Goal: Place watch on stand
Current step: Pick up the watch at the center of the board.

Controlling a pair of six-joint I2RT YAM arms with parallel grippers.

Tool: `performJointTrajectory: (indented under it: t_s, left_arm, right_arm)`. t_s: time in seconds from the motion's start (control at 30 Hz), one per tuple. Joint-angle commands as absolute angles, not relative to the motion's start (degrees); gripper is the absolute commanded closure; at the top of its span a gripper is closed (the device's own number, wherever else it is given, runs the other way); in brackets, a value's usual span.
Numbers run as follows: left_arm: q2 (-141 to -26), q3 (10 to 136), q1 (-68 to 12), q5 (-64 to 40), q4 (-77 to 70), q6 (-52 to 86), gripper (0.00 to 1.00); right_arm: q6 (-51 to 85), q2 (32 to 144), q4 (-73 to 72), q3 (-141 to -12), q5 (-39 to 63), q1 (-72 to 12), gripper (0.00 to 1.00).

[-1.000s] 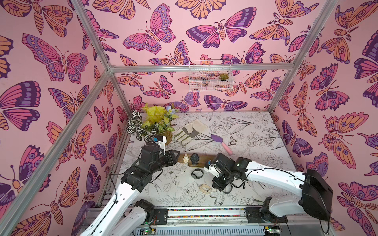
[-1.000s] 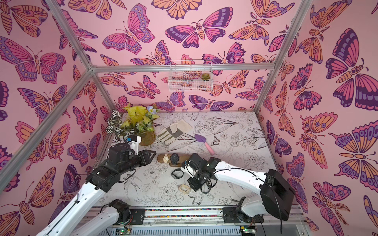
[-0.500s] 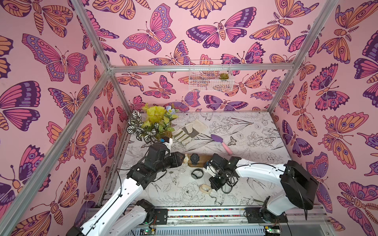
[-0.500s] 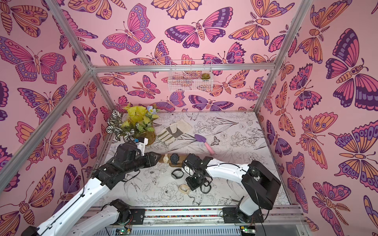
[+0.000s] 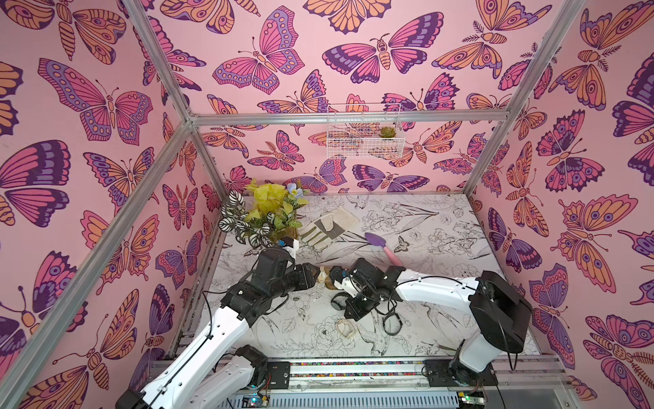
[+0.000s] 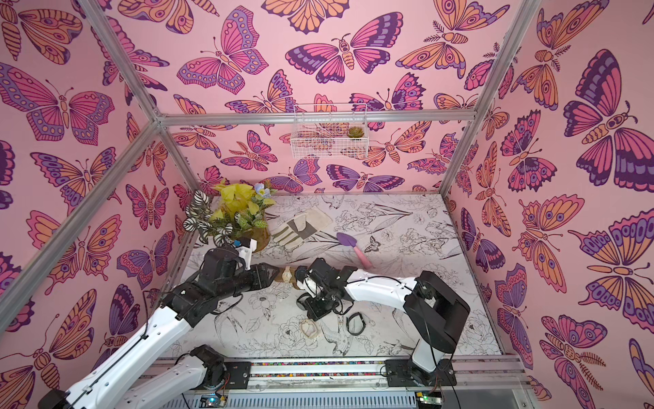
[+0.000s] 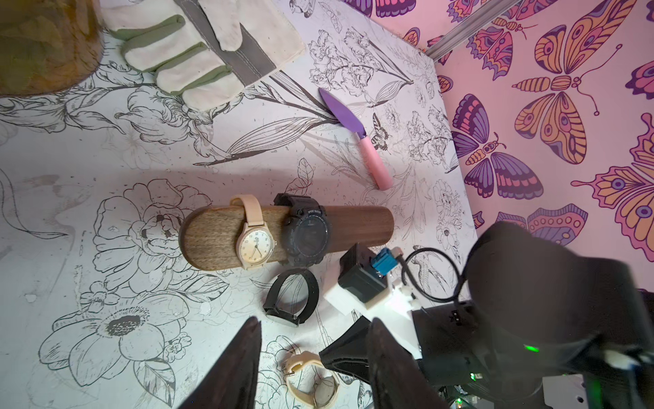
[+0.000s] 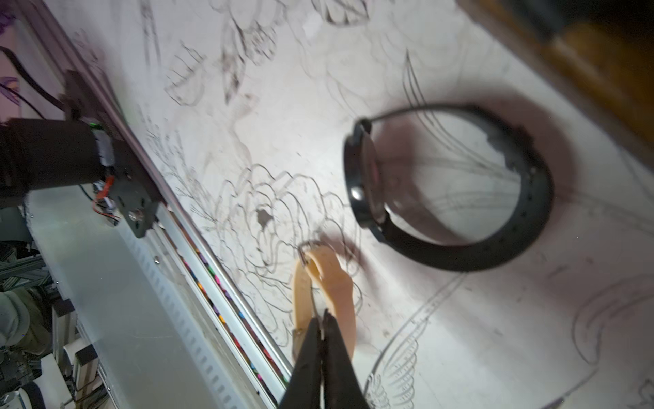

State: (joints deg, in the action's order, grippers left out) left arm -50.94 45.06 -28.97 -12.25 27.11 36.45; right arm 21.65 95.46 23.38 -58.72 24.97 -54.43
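Judging from how things lie, the weak spot is the pick-up itself. The right gripper (image 8: 322, 340) has its jaws pressed together with the tips right at the strap of the peach watch (image 8: 329, 283), which lies on the tabletop (image 7: 141, 148) near the front edge. The blurred wrist view does not show whether any strap is pinched between them. If none is, closed tips can only shove the watch along the surface, toward the front edge or into the loose black watch (image 8: 460, 184) resting between it and the stand (image 7: 357, 226). The stand sits about midway between the front and back edges, nearer the left edge. It carries a cream watch (image 7: 254, 244) and a black sport watch (image 7: 306, 237) side by side, so only the bare end beyond the black one offers room. A looped strap brought in askew could catch on that rounded end and drag the bar or the watches on it. The left gripper (image 7: 313, 357), jaws apart and empty, hangs near the stand's other end, where a bump would shift it.
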Motion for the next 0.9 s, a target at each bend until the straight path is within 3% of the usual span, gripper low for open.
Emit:
performJointTrajectory:
  t_s: [0.0,0.2,0.43,0.63,0.87]
  left_arm:
    - [-52.3,45.1,-29.5,-14.8,29.6,34.6,0.49]
    - [-55.2,46.5,-33.1,-16.5,36.4,32.9,0.51]
    - [-60.0,47.4,-44.8,-14.7,39.3,34.8,0.37]
    - [-69.9,51.3,-54.1,-10.8,39.2,35.1,0.39]
    - [-81.7,56.6,-57.2,-11.6,38.4,33.4,0.42]
  right_arm:
    - [21.6,92.6,24.6,-59.4,23.9,-54.6,0.92]
    - [21.1,78.8,32.6,-54.0,15.3,-50.3,0.92]
    - [23.8,65.8,35.9,-47.6,7.5,-41.0,0.90]
    - [24.8,64.2,36.6,-46.3,7.4,-39.5,0.90]
    - [24.8,65.5,36.3,-45.7,10.2,-39.4,0.90]
